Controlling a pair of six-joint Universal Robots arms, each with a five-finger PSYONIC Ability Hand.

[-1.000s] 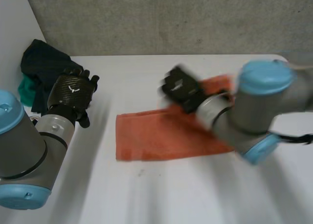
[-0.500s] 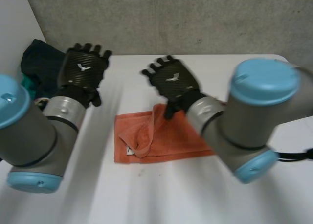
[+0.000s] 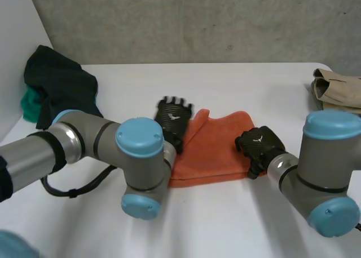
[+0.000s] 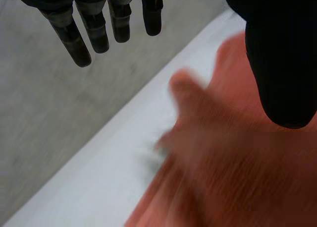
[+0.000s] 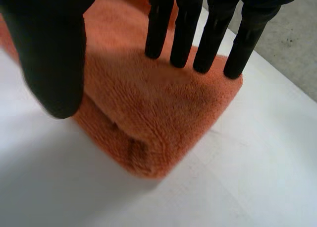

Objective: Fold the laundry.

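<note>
My right hand (image 5: 185, 19) presses straight fingers on top of the orange towel (image 5: 148, 118) at its near right corner, with the thumb beside the folded edge; nothing is clamped, and whether the thumb touches I cannot tell. My left hand (image 3: 172, 116) is spread with straight fingers over the towel's far left part and holds nothing.

Location: the towel lies in the middle of the table (image 3: 225, 230), well apart from every edge.

Risks: the far edge juts out in an uneven peak beside my left hand, so the layers are not square; if I lift off without flattening it, I judge the top layer may spring open; if I press and drag, the thick pile may bunch instead of sliding and skew the edges.

Materials: the towel is thick looped terry, soft, doubled, with a rounded fold at the right corner; the table is smooth, white and offers little grip.

Also noted: a dark heap of clothes (image 3: 56, 83) sits at the far left corner; a beige cloth (image 3: 335, 86) sits at the right edge; both are well apart from the towel.
</note>
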